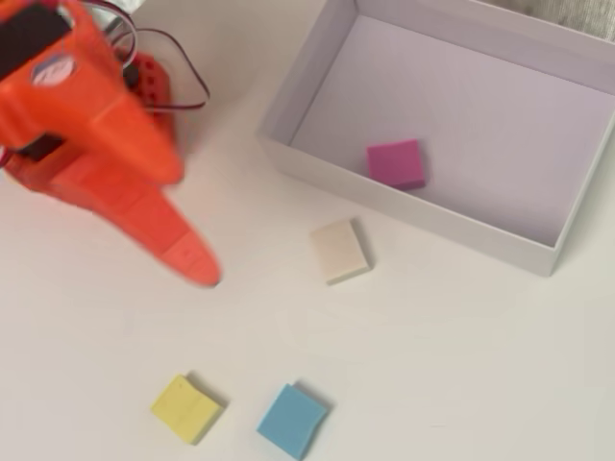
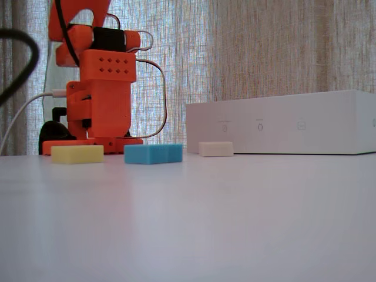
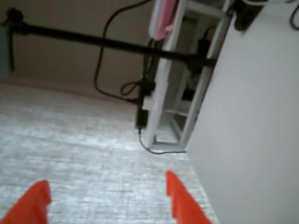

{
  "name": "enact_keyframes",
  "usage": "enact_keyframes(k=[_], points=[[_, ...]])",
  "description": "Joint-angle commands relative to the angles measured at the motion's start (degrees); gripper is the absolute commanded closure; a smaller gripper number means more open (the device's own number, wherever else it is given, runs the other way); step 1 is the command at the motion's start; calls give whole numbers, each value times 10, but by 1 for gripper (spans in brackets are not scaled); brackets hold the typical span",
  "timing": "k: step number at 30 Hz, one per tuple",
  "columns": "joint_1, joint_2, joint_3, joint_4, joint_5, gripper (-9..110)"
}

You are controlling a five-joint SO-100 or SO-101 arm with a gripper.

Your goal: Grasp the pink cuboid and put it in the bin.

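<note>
Already the pink cuboid (image 1: 395,163) is lying flat inside the bin (image 1: 317,74), close to the bin's near wall in the overhead view and apart from the arm. The bin is sitting on the white counter (image 1: 432,365) at the upper right of that view; in the fixed view it is showing only as a long white box (image 2: 282,122) and the pink block is hidden behind its wall.

The orange arm (image 1: 91,134) is reaching in from the upper left of the overhead view, blurred, with its tip hanging over bare counter well left of the cream block (image 1: 340,251). In the wrist view the tool (image 3: 108,198) is standing spread, its two orange fingertips (image 3: 180,198) wide apart with nothing between them, and it is pointing out past the counter edge toward a carpeted floor (image 3: 70,149) and a white shelf frame (image 3: 170,93).

The cream block is resting just outside the bin's near wall. The yellow block (image 1: 186,408) and the blue block (image 1: 292,421) are lying side by side near the bottom edge of the overhead view, not touching.
</note>
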Motion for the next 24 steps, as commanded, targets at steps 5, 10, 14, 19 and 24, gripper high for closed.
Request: enact_keyframes(k=[5, 10, 14, 19, 24], points=[[89, 76, 85, 111, 12, 76], [91, 76, 123, 192, 33, 82], [91, 76, 162, 224, 40, 94], [94, 76, 192, 241, 40, 107], [91, 76, 206, 245, 35, 110]])
